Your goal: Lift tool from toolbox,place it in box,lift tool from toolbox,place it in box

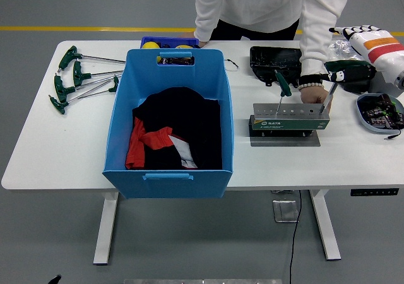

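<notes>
Left of the blue box [169, 123], loose green-handled T-wrenches [79, 77] lie flat on the white table [57, 151]. The box, smooth plastic, holds black and red cloth [170, 132]. Right of the box, a grey tool rack [290, 118] holds two T-handle tools: one tool [280, 89] nearly upright, another tool [331, 85] tilted right. The right hand [361, 39] is behind the rack and to the right; I cannot tell its grip. A person's hand [314, 94] rests behind the rack.

Toolbox [290, 124] right of box [169, 121] (apart)
</notes>
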